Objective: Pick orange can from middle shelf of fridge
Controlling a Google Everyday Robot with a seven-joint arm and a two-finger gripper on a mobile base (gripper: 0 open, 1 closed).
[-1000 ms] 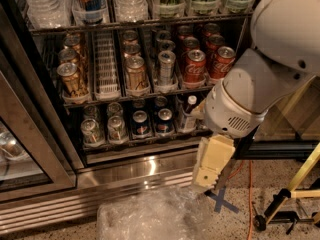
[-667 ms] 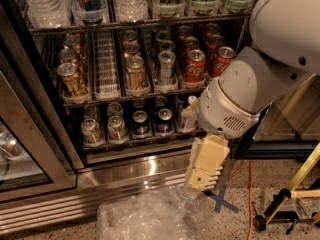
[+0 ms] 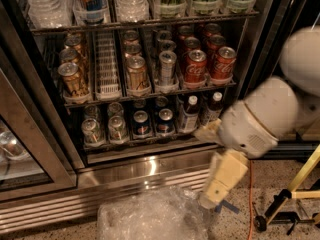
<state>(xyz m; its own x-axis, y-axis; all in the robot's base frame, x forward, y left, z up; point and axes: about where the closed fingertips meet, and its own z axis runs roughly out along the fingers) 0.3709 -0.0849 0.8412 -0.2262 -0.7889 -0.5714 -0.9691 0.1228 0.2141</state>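
Note:
The fridge point(image 3: 45, 124) stands open. Its middle shelf point(image 3: 150, 94) is a dark wire rack with white lane dividers. An orange can point(image 3: 72, 79) stands at the front of the far-left lane, and another orange can point(image 3: 136, 73) two lanes to the right, with more behind each. The lane between them point(image 3: 107, 64) holds no cans. A silver can point(image 3: 166, 68) and red Coca-Cola cans point(image 3: 195, 66) fill the right lanes. My gripper point(image 3: 217, 186) hangs cream-coloured from the white arm point(image 3: 260, 119), low at the right, in front of the fridge's base and well below the shelf.
The lower rack holds blue cans point(image 3: 141, 124) and bottles point(image 3: 187, 115). The top shelf holds clear bottles point(image 3: 127, 1). Crumpled clear plastic point(image 3: 150, 216) lies on the floor. A yellow stand point(image 3: 300, 181) is at the right. A glass door point(image 3: 20, 149) is at the left.
My arm has swung to the right and down, away from the shelves, uncovering the red cans and the bottles below them. The gripper hangs lower, near the floor.

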